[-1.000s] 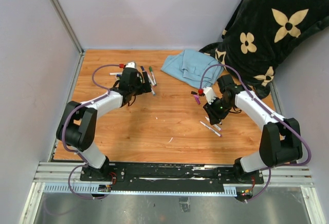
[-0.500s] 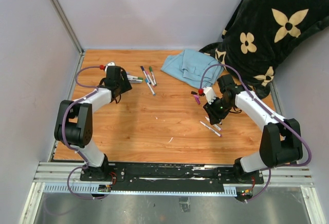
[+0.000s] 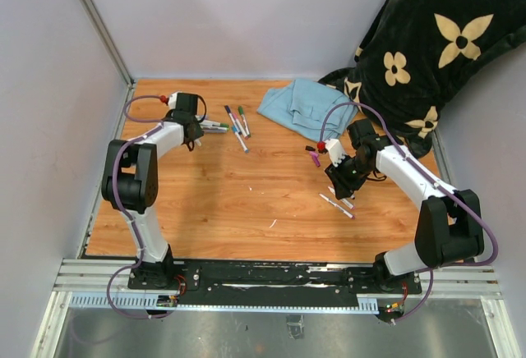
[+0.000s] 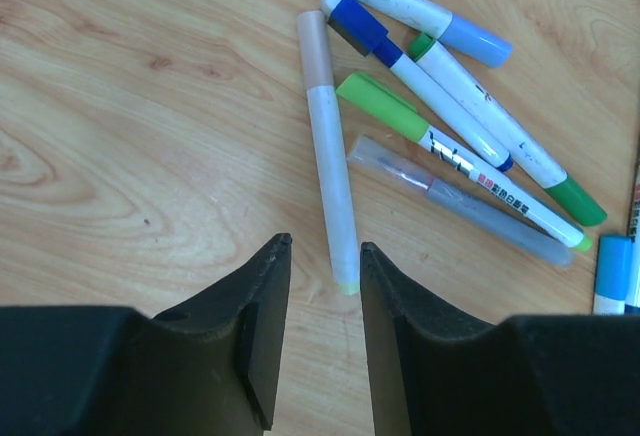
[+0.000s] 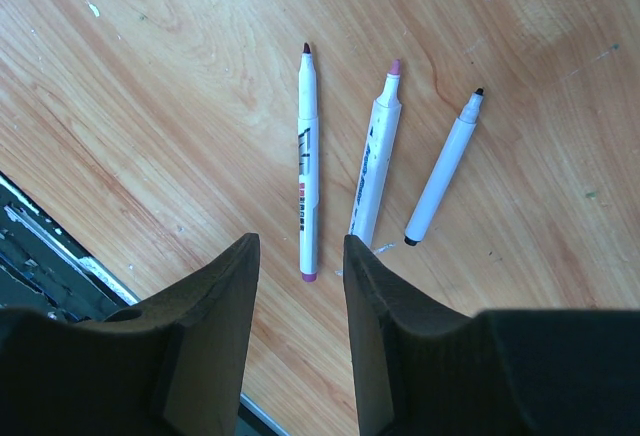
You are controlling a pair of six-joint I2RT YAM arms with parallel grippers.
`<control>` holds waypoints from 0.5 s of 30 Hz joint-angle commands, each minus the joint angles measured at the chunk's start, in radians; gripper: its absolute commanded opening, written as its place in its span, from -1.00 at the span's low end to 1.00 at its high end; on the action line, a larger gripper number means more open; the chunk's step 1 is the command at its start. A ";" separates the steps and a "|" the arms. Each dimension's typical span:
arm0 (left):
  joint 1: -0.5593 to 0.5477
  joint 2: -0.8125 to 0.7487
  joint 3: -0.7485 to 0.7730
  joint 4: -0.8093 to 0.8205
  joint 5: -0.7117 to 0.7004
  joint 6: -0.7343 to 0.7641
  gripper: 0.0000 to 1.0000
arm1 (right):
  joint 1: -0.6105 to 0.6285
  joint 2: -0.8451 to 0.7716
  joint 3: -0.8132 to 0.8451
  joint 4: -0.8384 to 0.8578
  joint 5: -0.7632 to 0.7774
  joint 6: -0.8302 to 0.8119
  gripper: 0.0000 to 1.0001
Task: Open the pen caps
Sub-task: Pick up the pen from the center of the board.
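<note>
Plastic pen caps (image 4: 382, 108), short smooth cylinders, are seen on markers (image 4: 500, 122) clustered far left on the grained wooden table (image 3: 246, 202), between pale grey walls (image 3: 230, 21). The left gripper (image 4: 324, 246) and right gripper (image 5: 300, 241) are parted narrowly, both empty.

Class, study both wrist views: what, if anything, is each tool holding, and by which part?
Nothing is held. The left tool and the right tool each show jaws apart and empty; the markers lie loose on the table.
</note>
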 commanded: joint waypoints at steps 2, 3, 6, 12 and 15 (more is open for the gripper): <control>0.006 0.083 0.097 -0.068 -0.022 0.006 -0.22 | -0.014 -0.016 0.022 -0.025 -0.016 -0.019 -0.19; 0.006 0.097 0.114 -0.082 -0.028 0.004 -0.22 | -0.014 -0.016 0.022 -0.025 -0.017 -0.019 -0.19; 0.006 0.129 0.141 -0.094 -0.034 0.002 -0.22 | -0.014 -0.016 0.022 -0.025 -0.017 -0.019 -0.19; 0.006 0.163 0.167 -0.138 -0.049 -0.007 -0.32 | -0.013 -0.016 0.022 -0.025 -0.016 -0.019 -0.19; 0.007 0.162 0.146 -0.145 -0.054 -0.013 -0.41 | -0.014 -0.016 0.023 -0.025 -0.018 -0.019 -0.19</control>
